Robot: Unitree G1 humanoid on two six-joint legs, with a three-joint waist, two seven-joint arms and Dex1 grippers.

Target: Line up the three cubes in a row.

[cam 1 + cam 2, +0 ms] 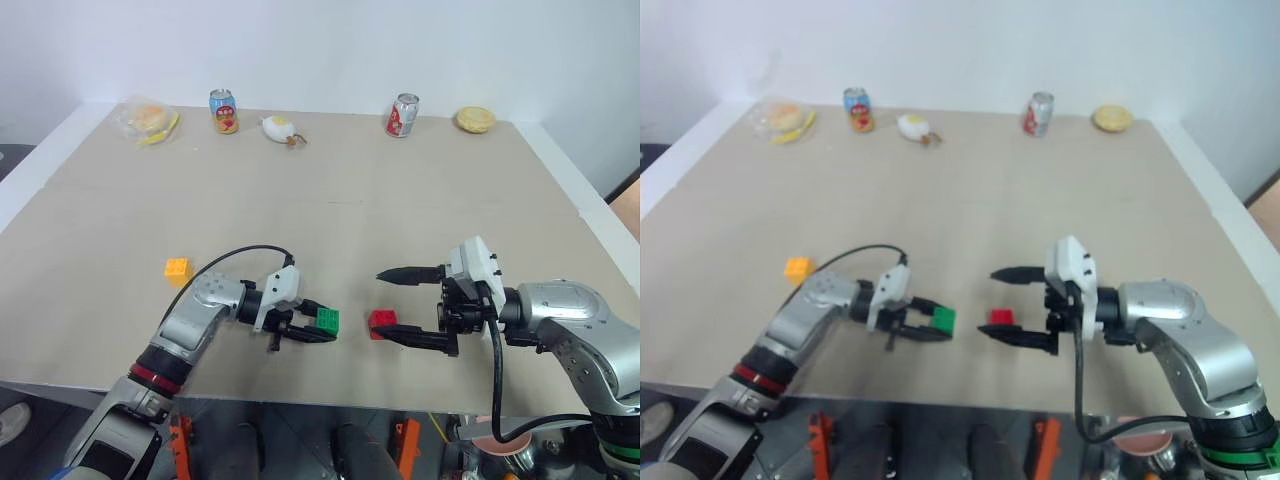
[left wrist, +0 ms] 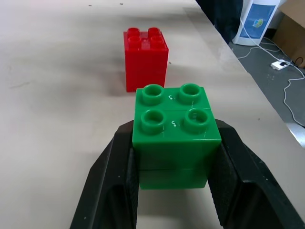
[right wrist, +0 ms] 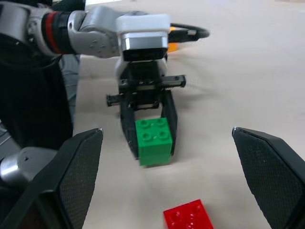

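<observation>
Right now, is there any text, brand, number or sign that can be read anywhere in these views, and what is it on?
None can be read for certain.
Green cube: tiny raised marks between the studs, too small to read.
Blue-and-orange can: printed label, too blurred to read.
Red-and-white can: printed label, too blurred to read.
Blue-and-white thing on the floor: a printed panel, not readable.
Red cube: no markings visible.

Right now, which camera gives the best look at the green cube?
The left wrist view: the green cube sits large and close, studs up, clamped between the left pincer's fingers. The right wrist view shows it smaller, from the front; both eye views show it as a small block near the table's front edge.
</observation>
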